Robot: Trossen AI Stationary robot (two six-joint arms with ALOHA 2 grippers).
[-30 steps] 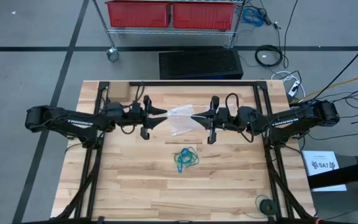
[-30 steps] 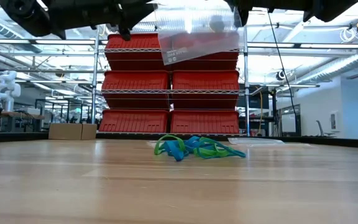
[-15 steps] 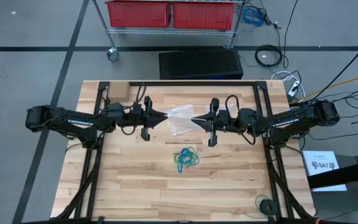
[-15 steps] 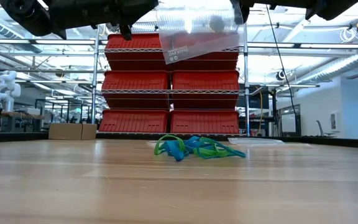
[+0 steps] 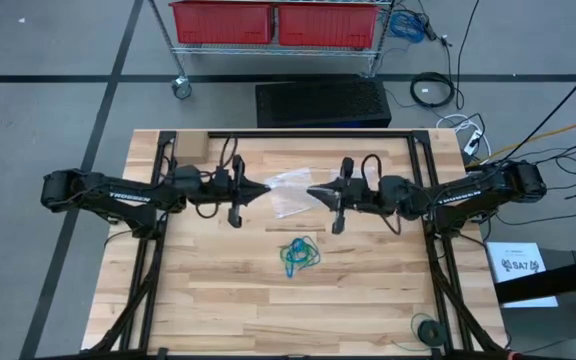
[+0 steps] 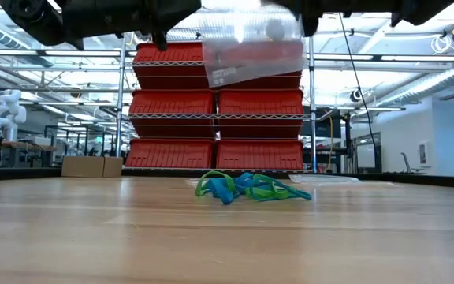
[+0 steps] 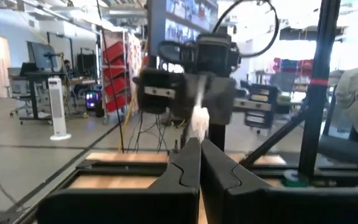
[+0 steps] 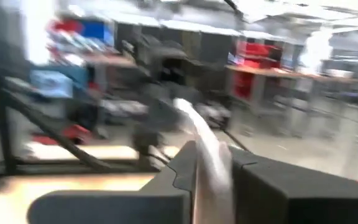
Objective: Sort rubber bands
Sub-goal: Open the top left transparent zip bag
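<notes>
A clear plastic bag [image 5: 288, 192] [image 6: 251, 47] hangs in the air above the middle of the table, between my two grippers. My left gripper [image 5: 267, 187] [image 7: 199, 144] is shut on its left edge. My right gripper [image 5: 310, 191] [image 8: 213, 152] is starting to open at its right edge. The rubber bands [image 5: 298, 255] [image 6: 251, 187], a small tangle of green, teal and blue loops, lie on the wooden table [image 5: 208, 290] below and nearer than the bag, touched by neither gripper. My left gripper pinches the bag's left edge [image 7: 197, 121] between its two fingers, coming level from the table's left. The bag is clear of the table. My right gripper has the bag's right edge [image 8: 197, 127] between its two fingers, level from the table's right. The bag hangs below the fingers.
A wire shelf with red bins [image 5: 273, 20] [image 6: 215, 102] and a black box [image 5: 323, 100] stand beyond the table's far edge. A small black roll [image 5: 428, 330] lies at the near right corner. The wood around the rubber bands is bare.
My left gripper has shut and taken hold of the bag's left edge; a second ago its fingers stood open beside it. My right gripper has rolled a little at the wrist, and the bag has shifted slightly with it. The rubber bands have not moved.
</notes>
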